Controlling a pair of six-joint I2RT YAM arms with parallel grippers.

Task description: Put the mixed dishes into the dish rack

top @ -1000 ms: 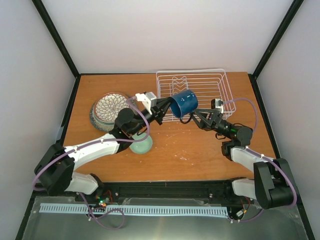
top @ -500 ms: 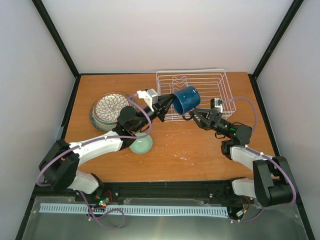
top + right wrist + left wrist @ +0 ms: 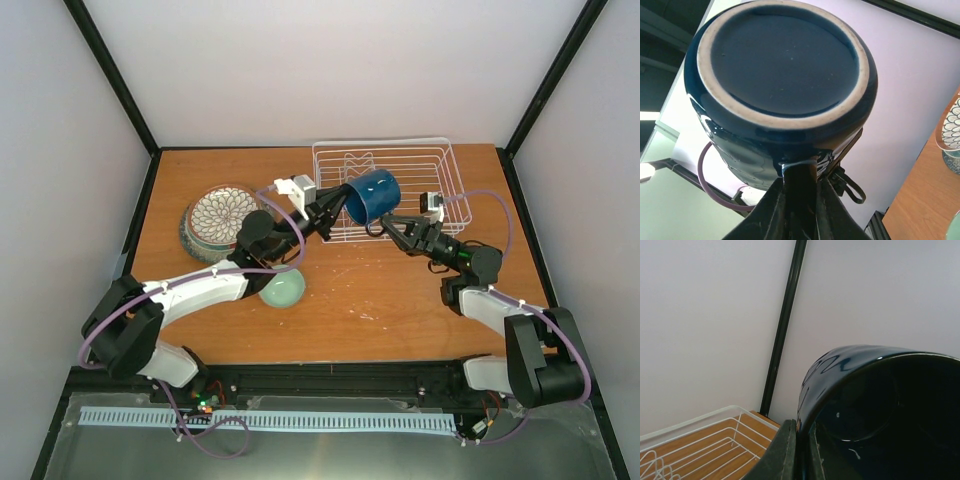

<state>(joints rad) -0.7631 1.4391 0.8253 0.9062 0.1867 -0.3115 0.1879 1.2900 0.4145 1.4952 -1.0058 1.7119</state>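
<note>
Dark blue mug (image 3: 372,193) held tilted above the dish rack (image 3: 412,163) near edge, left gripper (image 3: 338,205) jaws pinching its rim, right gripper (image 3: 383,226) jaws clamped on its handle.

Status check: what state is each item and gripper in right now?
dish rack: no dishes inside.
dark blue mug: lifted, tipped sideways, over rack's front edge.
left gripper: shut on the mug's rim.
right gripper: shut on the mug's handle.
plate stack: on the table, petal-patterned plate on top.
pale green bowl: on the table, partly under left arm.
</note>
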